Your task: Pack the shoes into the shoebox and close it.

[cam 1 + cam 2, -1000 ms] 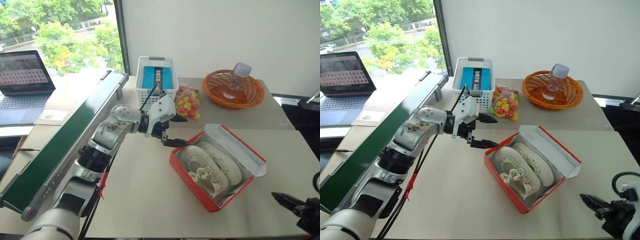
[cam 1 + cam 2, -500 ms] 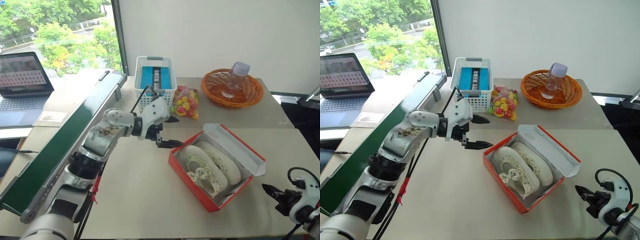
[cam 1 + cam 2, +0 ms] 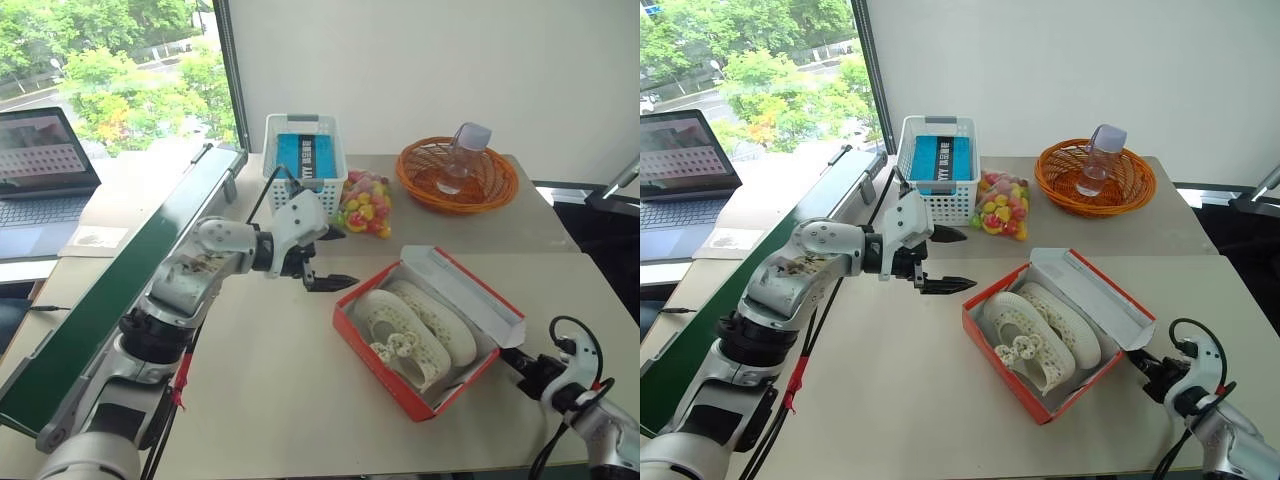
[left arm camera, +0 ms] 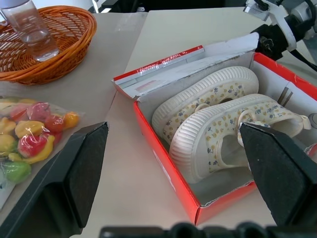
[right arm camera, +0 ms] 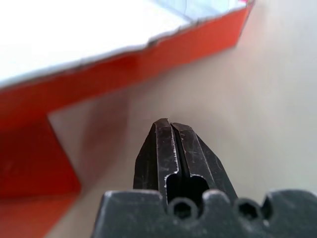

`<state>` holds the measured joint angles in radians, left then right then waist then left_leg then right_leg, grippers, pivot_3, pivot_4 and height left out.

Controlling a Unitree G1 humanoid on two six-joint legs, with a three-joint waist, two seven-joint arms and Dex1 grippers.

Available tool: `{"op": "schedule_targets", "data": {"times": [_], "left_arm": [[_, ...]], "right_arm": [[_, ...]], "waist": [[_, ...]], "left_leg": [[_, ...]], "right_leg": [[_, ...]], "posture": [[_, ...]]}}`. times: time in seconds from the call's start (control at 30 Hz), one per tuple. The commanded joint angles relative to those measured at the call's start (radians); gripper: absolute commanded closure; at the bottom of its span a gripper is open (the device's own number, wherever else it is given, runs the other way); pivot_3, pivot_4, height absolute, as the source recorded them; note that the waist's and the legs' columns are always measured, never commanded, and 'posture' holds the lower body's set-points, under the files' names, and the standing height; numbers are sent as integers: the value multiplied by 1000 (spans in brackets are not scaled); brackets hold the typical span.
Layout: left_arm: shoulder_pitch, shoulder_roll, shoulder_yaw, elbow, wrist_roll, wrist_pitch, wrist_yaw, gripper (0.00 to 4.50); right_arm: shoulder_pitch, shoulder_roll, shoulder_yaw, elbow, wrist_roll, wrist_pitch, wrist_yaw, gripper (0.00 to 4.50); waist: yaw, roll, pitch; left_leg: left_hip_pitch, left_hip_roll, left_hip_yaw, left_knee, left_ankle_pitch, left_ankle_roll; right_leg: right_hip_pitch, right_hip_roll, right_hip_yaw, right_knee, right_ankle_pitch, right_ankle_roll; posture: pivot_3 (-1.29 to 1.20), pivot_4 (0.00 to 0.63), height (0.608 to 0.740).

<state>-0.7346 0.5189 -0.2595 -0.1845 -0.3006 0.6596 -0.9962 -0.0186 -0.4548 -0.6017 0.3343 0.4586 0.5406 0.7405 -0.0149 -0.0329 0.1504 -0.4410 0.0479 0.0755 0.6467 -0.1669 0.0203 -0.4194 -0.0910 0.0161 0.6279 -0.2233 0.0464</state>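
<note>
We are judging the lid (image 3: 470,292) light, thin card, best pushed from under its right edge. Our right end effector (image 3: 1137,362) is sitting clenched and empty beside that edge; our left end effector (image 3: 333,261) is hanging released left of the shoebox (image 3: 372,345), shoes (image 3: 415,326) inside.

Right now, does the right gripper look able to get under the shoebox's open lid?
Probably yes. The right gripper, shut, sits low on the table beside the shoebox, its tip near the open lid, with nothing between them.
</note>
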Motion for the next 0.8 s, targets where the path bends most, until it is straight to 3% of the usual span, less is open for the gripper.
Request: {"op": "schedule_targets", "data": {"times": [0.03, 0.33, 0.8], "left_arm": [[-38, -10, 36, -38, -21, 16, 27, 0], [-71, 4, 28, -38, -15, 25, 36, 0], [-73, 8, 26, -16, -8, 11, 39, 0]], "right_arm": [[-57, -2, -47, 130, 40, -115, -5, 4458], [-155, -38, -84, 151, 146, -142, 25, 4458], [-151, -95, -252, -258, 645, 183, -48, 4458]], "waist": [[0, -1, 0], [-3, -1, 0], [2, 0, 1]], "left_leg": [[0, 0, 0, 0, 0, 0], [0, 0, 1, 0, 0, 0], [0, 0, 1, -1, 0, 0]], "right_leg": [[0, 0, 0, 0, 0, 0], [-1, 1, 1, 0, 2, -1], [-1, 0, 1, 0, 2, -1]], "posture": [[0, 150, 740], [0, 150, 740], [0, 150, 740]]}}
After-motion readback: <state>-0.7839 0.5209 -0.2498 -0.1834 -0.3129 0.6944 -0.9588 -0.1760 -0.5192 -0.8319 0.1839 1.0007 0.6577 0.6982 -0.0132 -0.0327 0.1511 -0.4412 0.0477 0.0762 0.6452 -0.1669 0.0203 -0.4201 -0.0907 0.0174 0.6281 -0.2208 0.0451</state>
